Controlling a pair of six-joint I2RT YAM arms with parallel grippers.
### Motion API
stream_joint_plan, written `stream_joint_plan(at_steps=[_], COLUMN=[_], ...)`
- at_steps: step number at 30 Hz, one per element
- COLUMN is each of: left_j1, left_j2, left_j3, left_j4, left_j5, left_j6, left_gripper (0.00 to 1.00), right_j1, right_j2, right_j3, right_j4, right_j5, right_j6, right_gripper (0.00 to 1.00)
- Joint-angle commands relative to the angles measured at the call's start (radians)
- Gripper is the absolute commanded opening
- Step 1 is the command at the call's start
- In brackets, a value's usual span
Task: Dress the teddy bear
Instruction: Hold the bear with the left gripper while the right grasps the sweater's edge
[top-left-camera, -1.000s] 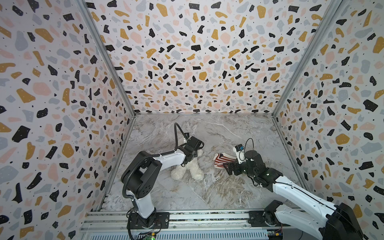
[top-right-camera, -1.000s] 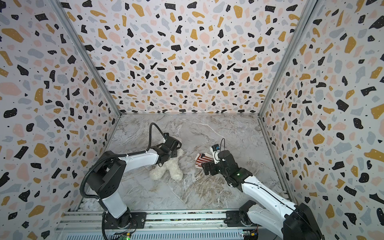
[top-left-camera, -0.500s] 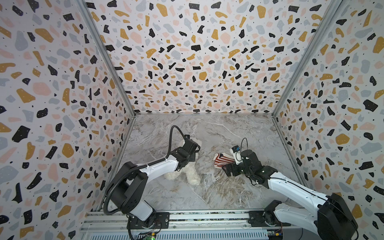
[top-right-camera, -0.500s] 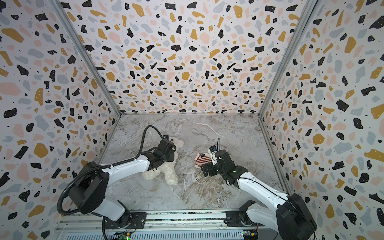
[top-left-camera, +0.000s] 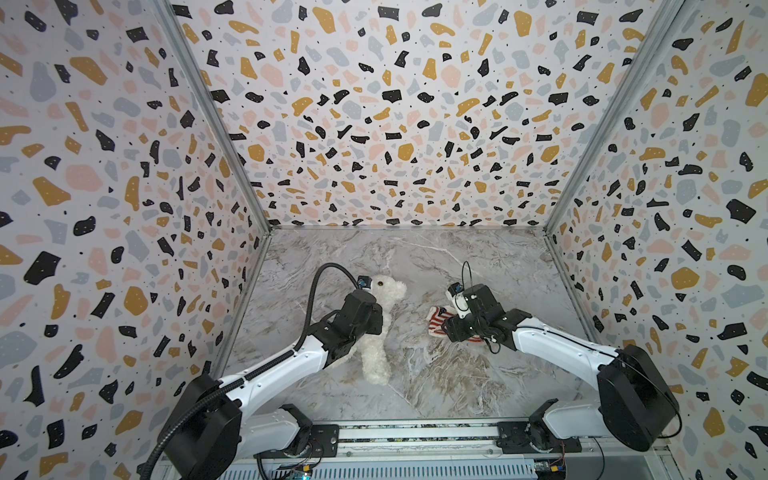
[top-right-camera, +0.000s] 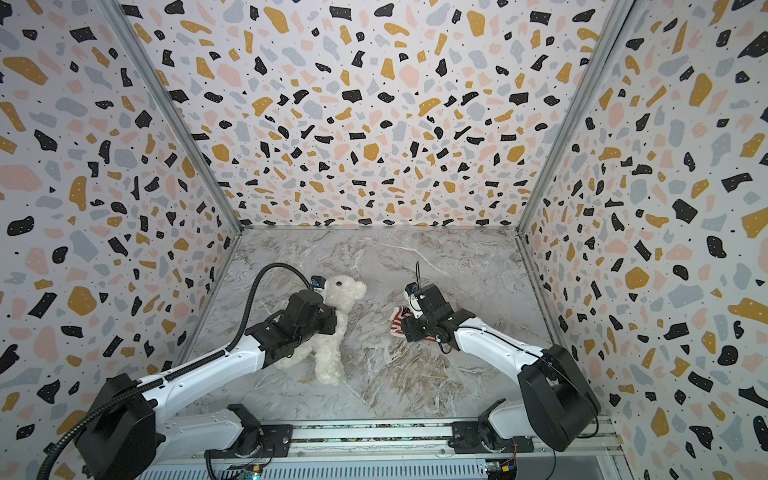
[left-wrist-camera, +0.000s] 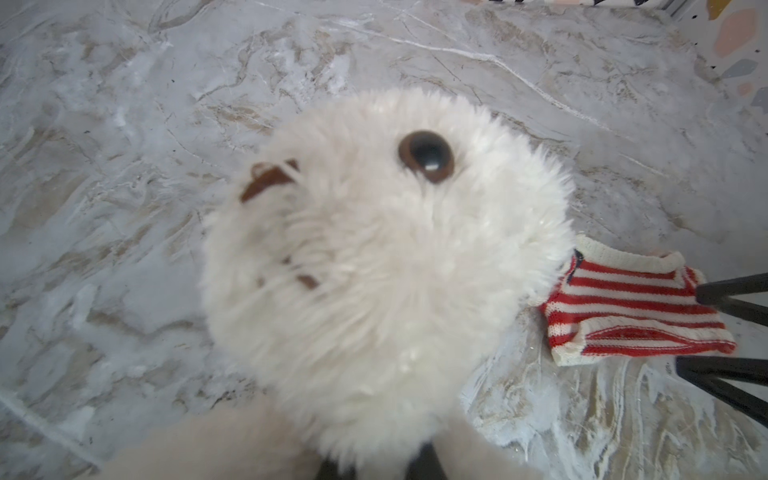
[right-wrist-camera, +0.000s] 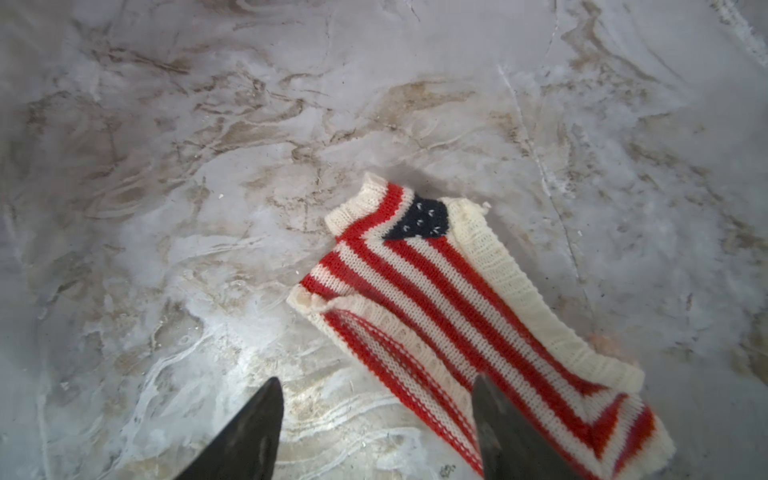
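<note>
White and fluffy, the little plush teddy bear (left-wrist-camera: 386, 257) is held up off the grey marble counter (top-left-camera: 415, 257), the left gripper (top-left-camera: 376, 320) squeezed shut on its body, while the right gripper (right-wrist-camera: 376, 399) hangs open over the red-and-white striped knit sweater (right-wrist-camera: 457, 299), so next it likely must pinch the sweater's edge.

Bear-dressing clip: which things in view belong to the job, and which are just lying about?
Job: fluffy white plush teddy bear; red-and-white striped knit sweater with a navy patch.
Lying about: no loose items seen; only the marble-patterned tabletop and terrazzo-patterned walls.
</note>
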Motion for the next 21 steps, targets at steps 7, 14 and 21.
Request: stream_joint_plan(at_steps=[7, 14, 21], left_j1=[-0.004, -0.004, -0.004], left_j2=[-0.057, -0.069, -0.095], left_j3=[-0.049, -0.058, -0.068], left_j4=[0.104, 0.128, 0.136], left_j5=[0.074, 0.104, 0.103], left_j6=[-0.003, -0.009, -0.014], left_gripper=[0.0, 0.0, 0.0], right_j1=[-0.057, -0.063, -0.063], right_j2=[0.072, 0.122, 0.138], right_j3=[0.048, 0.063, 0.057], right_j4=[-0.064, -0.074, -0.065], right_j5=[0.005, 0.004, 0.014], right_j6=[-0.073, -0.081, -0.087], right_gripper=[0.61, 0.54, 0.48])
